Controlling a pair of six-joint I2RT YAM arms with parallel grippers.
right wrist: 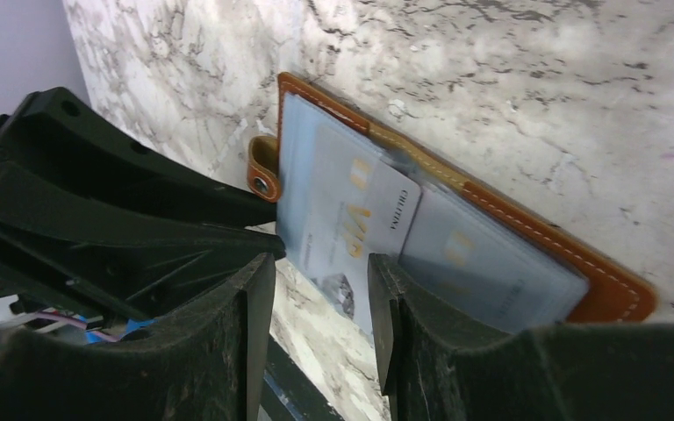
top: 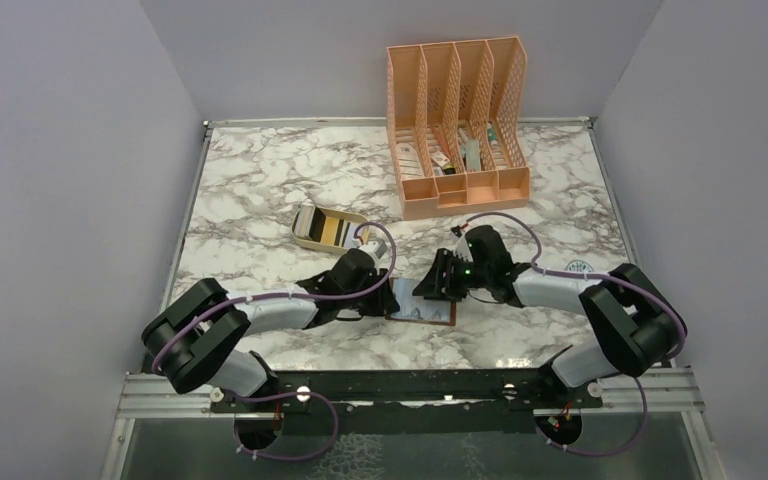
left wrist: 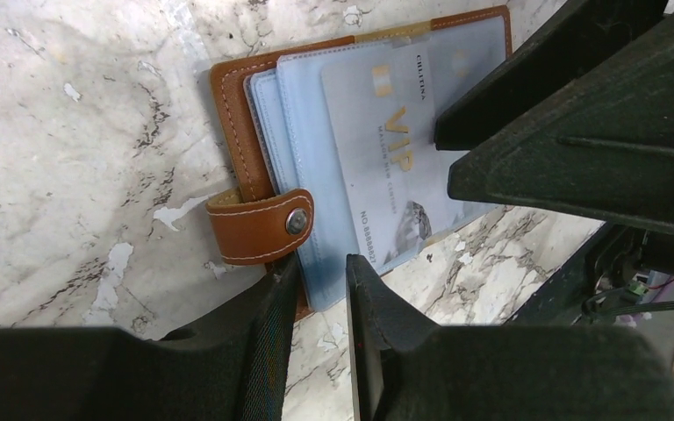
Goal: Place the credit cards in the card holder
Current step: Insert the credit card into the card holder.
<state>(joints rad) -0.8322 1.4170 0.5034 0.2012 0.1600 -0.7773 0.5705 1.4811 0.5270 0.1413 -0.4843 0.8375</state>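
The card holder [top: 422, 310] lies open near the front edge of the table [top: 260, 180], between the two arms, with its snap tab [left wrist: 259, 226] out to one side. A pale VIP card [left wrist: 386, 167] rests slantwise on the bluish sleeves [left wrist: 303, 132], within the holder's edges. Whether either end sits in a slot I cannot tell.

The right gripper [right wrist: 316, 298] stands partway open over the holder. The left gripper [left wrist: 320, 303] is narrow, with the sleeve edge between its fingers, but I cannot tell if it has a firm pinch.

More credit cards [top: 320, 228] sit in a beige tray [top: 355, 218], well apart.

I judge the main risk to be the slick sleeves letting the card skate over the slot. A weak left hold could also let the holder slide on the smooth table, and the two grippers are close enough to knock together.
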